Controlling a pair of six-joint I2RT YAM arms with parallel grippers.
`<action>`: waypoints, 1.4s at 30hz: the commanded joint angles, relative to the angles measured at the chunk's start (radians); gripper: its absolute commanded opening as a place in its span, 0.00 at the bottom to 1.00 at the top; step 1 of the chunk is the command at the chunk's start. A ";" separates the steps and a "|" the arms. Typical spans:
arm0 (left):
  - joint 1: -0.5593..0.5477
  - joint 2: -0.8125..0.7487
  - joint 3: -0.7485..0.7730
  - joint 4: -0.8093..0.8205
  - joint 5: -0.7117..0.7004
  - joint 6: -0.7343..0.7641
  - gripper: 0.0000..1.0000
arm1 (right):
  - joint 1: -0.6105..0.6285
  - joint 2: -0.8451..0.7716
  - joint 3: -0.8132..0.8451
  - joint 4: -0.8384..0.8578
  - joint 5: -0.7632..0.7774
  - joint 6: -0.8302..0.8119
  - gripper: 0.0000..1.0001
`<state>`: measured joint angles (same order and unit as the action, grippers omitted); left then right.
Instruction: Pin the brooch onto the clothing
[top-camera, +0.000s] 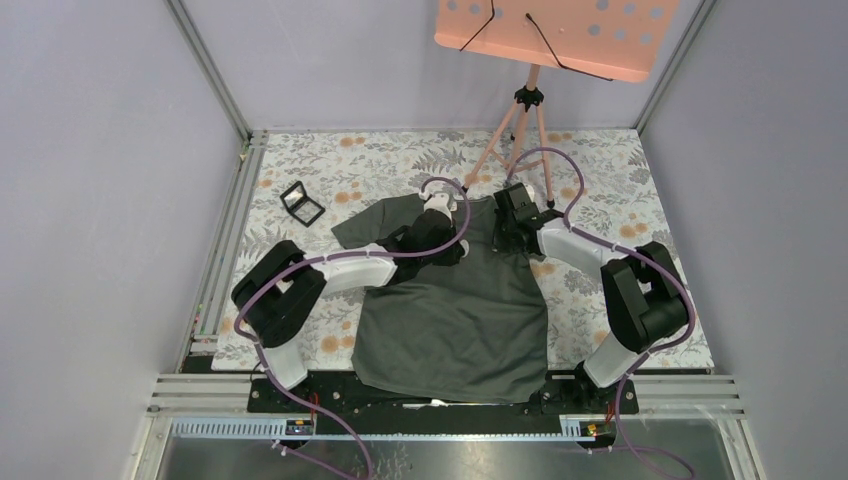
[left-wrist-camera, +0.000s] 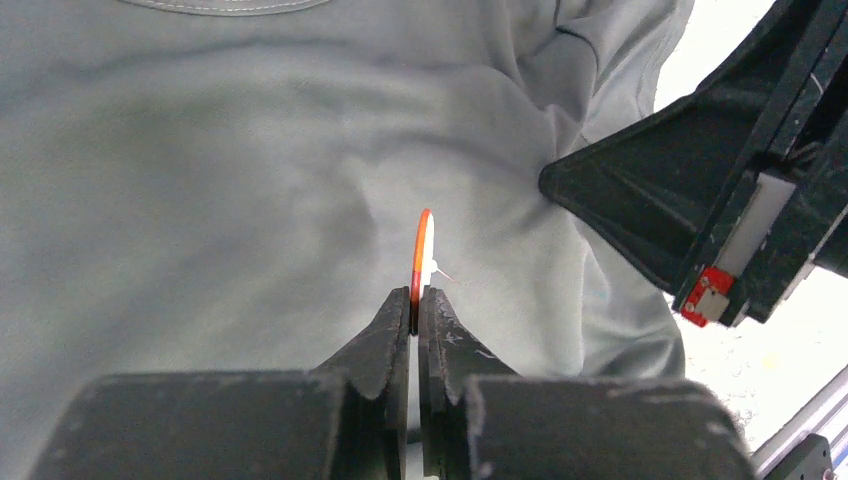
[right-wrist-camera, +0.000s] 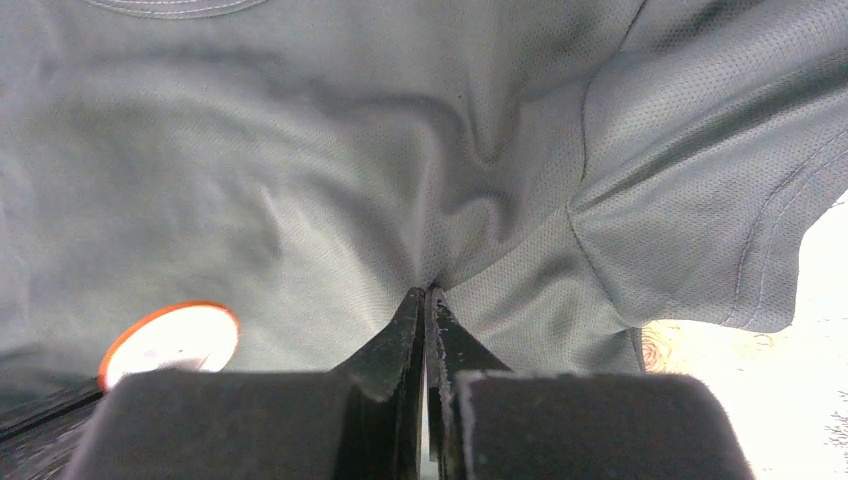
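The dark grey-green T-shirt (top-camera: 455, 320) lies flat on the table, neck toward the far side. My left gripper (left-wrist-camera: 415, 300) is shut on the brooch (left-wrist-camera: 423, 255), a thin orange-rimmed disc held edge-on just above the shirt's chest (left-wrist-camera: 250, 200). The brooch also shows in the right wrist view (right-wrist-camera: 172, 343) as an orange-edged round with a pale face. My right gripper (right-wrist-camera: 428, 295) is shut on a pinched fold of the shirt (right-wrist-camera: 440, 200) near the shoulder seam, lifting a ridge of cloth. In the top view both grippers meet over the upper chest, left (top-camera: 447, 240) and right (top-camera: 505, 232).
A small black square case (top-camera: 302, 204) lies open on the floral tablecloth (top-camera: 330, 160) left of the shirt. A pink tripod stand (top-camera: 527, 110) with a pink board stands at the back. Metal frame rails run along the left and near edges.
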<state>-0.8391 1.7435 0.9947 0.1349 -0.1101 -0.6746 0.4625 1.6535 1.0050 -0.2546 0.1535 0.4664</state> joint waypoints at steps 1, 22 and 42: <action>-0.012 0.046 0.069 0.056 -0.022 -0.020 0.00 | -0.009 -0.049 -0.021 0.051 -0.041 0.032 0.00; -0.024 0.154 0.163 0.016 -0.010 -0.060 0.00 | -0.053 -0.144 -0.148 0.233 -0.226 0.123 0.00; -0.026 0.207 0.219 -0.006 0.046 -0.060 0.00 | -0.056 -0.116 -0.160 0.327 -0.353 0.103 0.00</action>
<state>-0.8597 1.9484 1.1706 0.1093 -0.0826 -0.7334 0.4114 1.5414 0.8391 0.0288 -0.1558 0.5838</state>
